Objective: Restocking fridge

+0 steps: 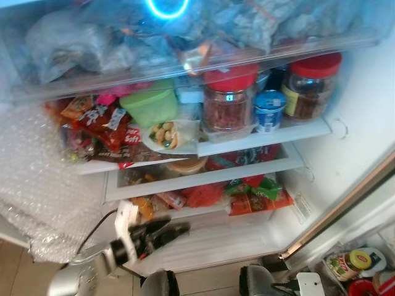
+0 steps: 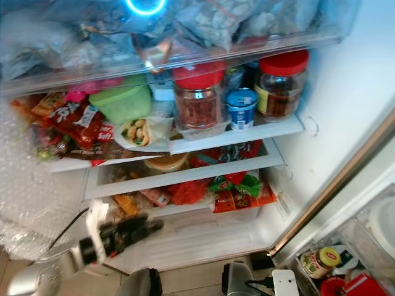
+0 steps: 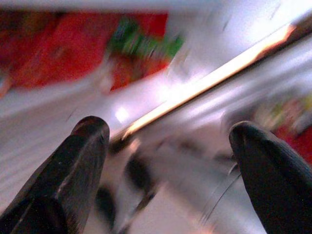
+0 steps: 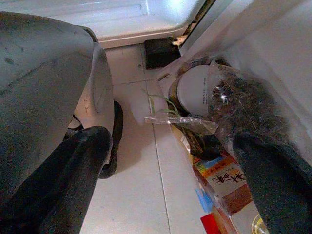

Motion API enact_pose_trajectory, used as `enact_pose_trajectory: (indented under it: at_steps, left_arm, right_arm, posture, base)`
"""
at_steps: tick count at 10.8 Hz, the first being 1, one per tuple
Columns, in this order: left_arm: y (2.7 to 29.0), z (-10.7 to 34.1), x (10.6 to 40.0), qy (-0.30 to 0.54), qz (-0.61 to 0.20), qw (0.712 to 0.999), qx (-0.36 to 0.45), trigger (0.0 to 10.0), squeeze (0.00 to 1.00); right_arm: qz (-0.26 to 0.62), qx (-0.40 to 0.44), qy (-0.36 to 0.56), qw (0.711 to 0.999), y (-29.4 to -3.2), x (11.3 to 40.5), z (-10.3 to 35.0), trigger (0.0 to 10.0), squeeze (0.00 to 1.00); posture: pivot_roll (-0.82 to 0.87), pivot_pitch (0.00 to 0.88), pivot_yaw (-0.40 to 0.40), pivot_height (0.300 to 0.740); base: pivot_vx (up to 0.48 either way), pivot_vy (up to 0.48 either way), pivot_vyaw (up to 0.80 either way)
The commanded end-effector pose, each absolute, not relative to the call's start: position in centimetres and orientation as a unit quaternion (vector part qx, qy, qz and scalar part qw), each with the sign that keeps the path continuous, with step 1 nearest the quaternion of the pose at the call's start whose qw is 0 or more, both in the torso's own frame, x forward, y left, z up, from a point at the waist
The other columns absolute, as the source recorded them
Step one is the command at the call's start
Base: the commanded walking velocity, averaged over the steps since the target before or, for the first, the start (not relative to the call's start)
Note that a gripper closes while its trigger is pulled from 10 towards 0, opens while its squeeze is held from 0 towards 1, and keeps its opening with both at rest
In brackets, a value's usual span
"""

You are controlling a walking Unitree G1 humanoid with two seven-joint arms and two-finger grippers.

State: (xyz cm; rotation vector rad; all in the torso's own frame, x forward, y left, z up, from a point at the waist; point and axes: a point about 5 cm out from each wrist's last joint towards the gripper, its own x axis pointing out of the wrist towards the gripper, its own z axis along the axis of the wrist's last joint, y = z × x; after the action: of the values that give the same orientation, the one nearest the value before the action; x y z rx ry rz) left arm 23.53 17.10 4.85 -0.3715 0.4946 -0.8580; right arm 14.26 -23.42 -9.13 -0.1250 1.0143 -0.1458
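Observation:
The fridge stands open before me, its shelves packed. On the upper shelf are a red-lidded jar (image 1: pixel 229 98), a second red-lidded jar (image 1: pixel 311 85), a blue and white cup (image 1: pixel 270 110), a green tub (image 1: pixel 150 105) and red snack packets (image 1: pixel 102 123). Lower shelves hold more red and green packets (image 1: pixel 256 194). My left gripper (image 1: pixel 179 229) is raised at the lower left, in front of the white bottom drawer (image 1: pixel 216 243). It is open with nothing between its fingers (image 3: pixel 87 146), and its wrist view is blurred. My right gripper (image 4: pixel 175 141) hangs open over the floor, holding nothing.
Bubble wrap (image 1: pixel 37 185) bulges at the fridge's left side. The open door's edge (image 1: pixel 345 206) runs diagonally at the right, with jars and lids (image 1: pixel 352 262) in its lower rack. Under the right gripper lie a white tub (image 4: pixel 192 92), a plastic bag (image 4: pixel 243 107) and boxes (image 4: pixel 224 180).

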Motion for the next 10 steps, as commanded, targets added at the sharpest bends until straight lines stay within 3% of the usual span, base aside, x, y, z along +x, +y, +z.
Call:
enact_pose_trajectory:
  at_steps: [1, 3, 4, 5, 6, 8, 10]
  left_arm:
    - [18.7, 2.8, 22.8, 0.293, -0.374, 0.873, -0.112, 10.0, 0.00]
    - [20.3, -0.7, 22.1, 0.378, -0.309, 0.872, -0.012, 10.0, 0.00]
    - [21.1, -3.0, 22.4, 0.410, -0.191, 0.892, 0.003, 10.0, 0.00]
    - [21.2, -3.7, 22.5, 0.413, -0.140, 0.900, 0.012, 10.0, 0.00]
    - [21.2, -4.7, 22.7, 0.403, -0.032, 0.915, -0.011, 10.0, 0.00]
    - [20.9, -5.3, 22.4, 0.409, -0.009, 0.912, 0.021, 10.0, 0.00]
    - [20.5, -6.4, 21.5, 0.426, -0.003, 0.899, 0.102, 10.0, 0.00]
  right_arm:
    - [-0.058, -0.050, 0.499, 0.863, -22.4, 13.5, -9.6, 10.0, 0.00]
    - [-0.058, -0.050, 0.499, 0.863, -22.4, 13.6, -9.6, 10.0, 0.00]
    - [-0.059, -0.049, 0.498, 0.864, -22.5, 13.6, -9.6, 10.0, 0.00]
    - [-0.059, -0.050, 0.498, 0.864, -22.5, 13.7, -9.6, 10.0, 0.00]
    - [-0.057, -0.049, 0.497, 0.865, -22.4, 13.8, -9.6, 10.0, 0.00]
    - [-0.060, -0.046, 0.494, 0.866, -22.4, 13.8, -9.6, 10.0, 0.00]
    - [-0.061, -0.041, 0.492, 0.868, -22.4, 13.8, -9.5, 10.0, 0.00]
  posture:
    - [-0.09, 0.099, 0.110, 0.645]
    - [-0.10, 0.103, 0.108, 0.645]
    - [-0.09, 0.104, 0.106, 0.645]
    - [-0.10, 0.105, 0.105, 0.645]
    - [-0.10, 0.104, 0.102, 0.645]
    - [-0.11, 0.101, 0.104, 0.645]
    - [-0.10, 0.102, 0.099, 0.645]
  base:
    - [0.000, 0.000, 0.00]
    - [0.000, 0.000, 0.00]
    - [0.000, 0.000, 0.00]
    - [0.000, 0.000, 0.00]
    - [0.000, 0.000, 0.00]
    - [0.000, 0.000, 0.00]
    - [0.000, 0.000, 0.00]
